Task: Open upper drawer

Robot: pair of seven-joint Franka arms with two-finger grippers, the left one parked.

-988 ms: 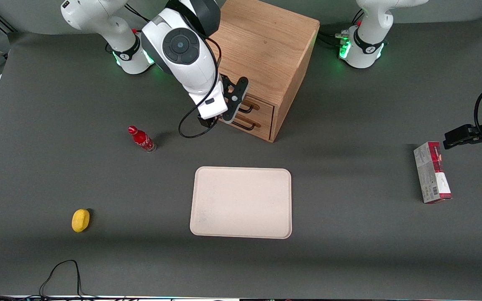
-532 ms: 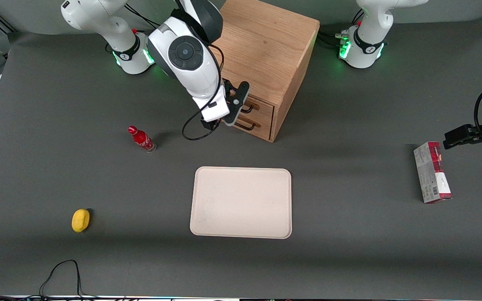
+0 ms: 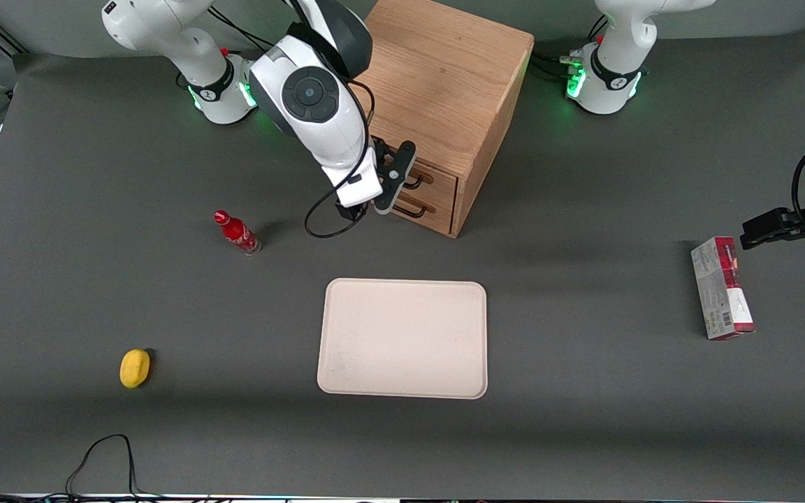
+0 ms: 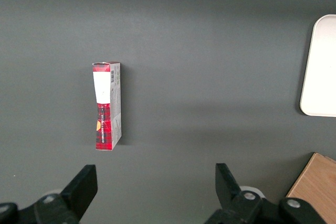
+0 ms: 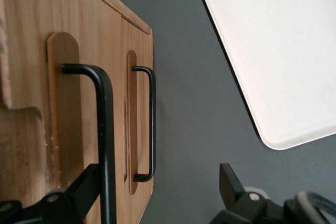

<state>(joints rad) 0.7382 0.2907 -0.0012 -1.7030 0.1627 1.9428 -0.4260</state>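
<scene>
A dark grey surface (image 3: 584, 433) is carrying everything. A boxy wooden cabinet (image 3: 444, 91) is standing on it. Taking the cabinet as landmark, a cream tray (image 3: 403, 338) is lying nearer the front camera. A red bottle (image 3: 236, 232) and a yellow lemon (image 3: 134, 367) are lying toward the working arm's end, a red-and-grey carton (image 3: 720, 288) toward the parked arm's. The end effector (image 3: 394, 183) is hovering in front of the cabinet.

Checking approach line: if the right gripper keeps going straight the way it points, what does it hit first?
Probably the black wire bar handle of the light-oak upper drawer; the open gripper sits right at it, one finger beside the bar. Depth is unclear.
</scene>
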